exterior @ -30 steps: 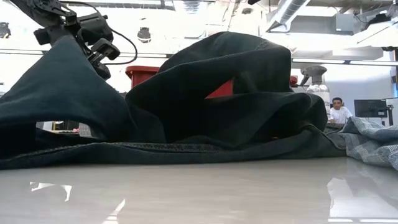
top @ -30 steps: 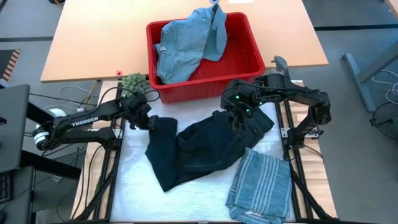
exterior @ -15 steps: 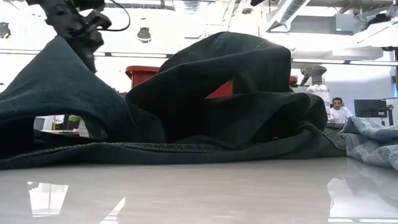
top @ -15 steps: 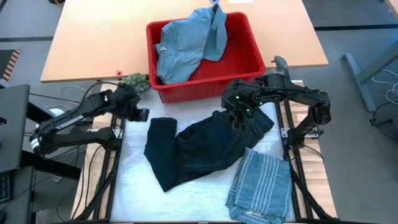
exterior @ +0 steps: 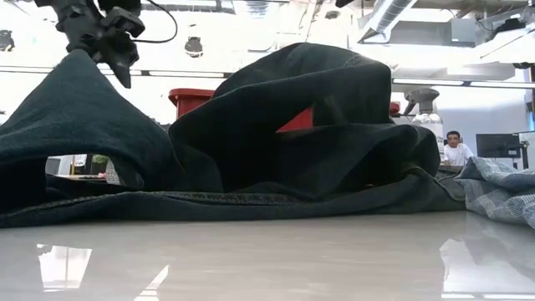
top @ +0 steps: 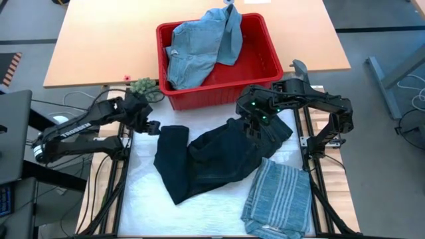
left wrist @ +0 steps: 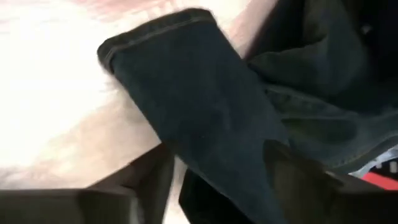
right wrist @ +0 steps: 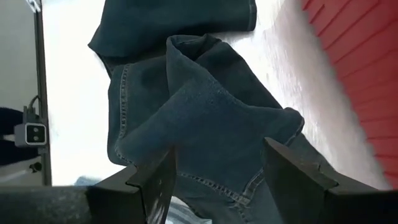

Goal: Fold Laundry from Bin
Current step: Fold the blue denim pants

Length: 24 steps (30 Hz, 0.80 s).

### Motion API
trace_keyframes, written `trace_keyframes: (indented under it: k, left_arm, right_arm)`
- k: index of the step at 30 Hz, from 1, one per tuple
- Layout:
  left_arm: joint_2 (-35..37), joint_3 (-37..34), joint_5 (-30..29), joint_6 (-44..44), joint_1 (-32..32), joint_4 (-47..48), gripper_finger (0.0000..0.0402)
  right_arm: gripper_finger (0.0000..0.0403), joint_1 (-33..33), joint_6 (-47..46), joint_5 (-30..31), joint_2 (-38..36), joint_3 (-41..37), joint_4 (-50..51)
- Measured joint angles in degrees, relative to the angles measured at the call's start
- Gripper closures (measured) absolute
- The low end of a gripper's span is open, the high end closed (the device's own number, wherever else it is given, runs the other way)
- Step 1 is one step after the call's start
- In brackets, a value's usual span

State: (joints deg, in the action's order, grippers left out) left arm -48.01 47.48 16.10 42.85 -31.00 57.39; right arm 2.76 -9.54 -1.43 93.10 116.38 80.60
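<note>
I am observing the dark navy trousers lying crumpled on the table, just in front of the red bin, long axis running from one arm toward the other. The left gripper, jaws apart, is hovering just beside the leg hem. The right gripper, jaws apart, is hanging over the bunched opposite end.

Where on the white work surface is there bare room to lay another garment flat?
Free: the near-left corner of the white mat, left of the dark trousers. Crowded: the striped shirt fills the near-right, and the trousers cover the middle up to the red bin.
</note>
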Motion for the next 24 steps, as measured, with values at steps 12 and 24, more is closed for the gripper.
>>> trace_keyframes:
  k: [12,24]
  left_arm:
    - [-1.7,-16.6,8.7,12.6,-2.4,-18.7,0.0107]
    - [-0.1,-31.4,12.3,29.8,-2.6,-47.8,0.0126]
  right_arm:
    - [0.0149,0.2,-5.5,0.0,0.0,0.0,-0.4]
    - [0.0149,2.2,-8.7,0.1,0.0,0.0,-2.7]
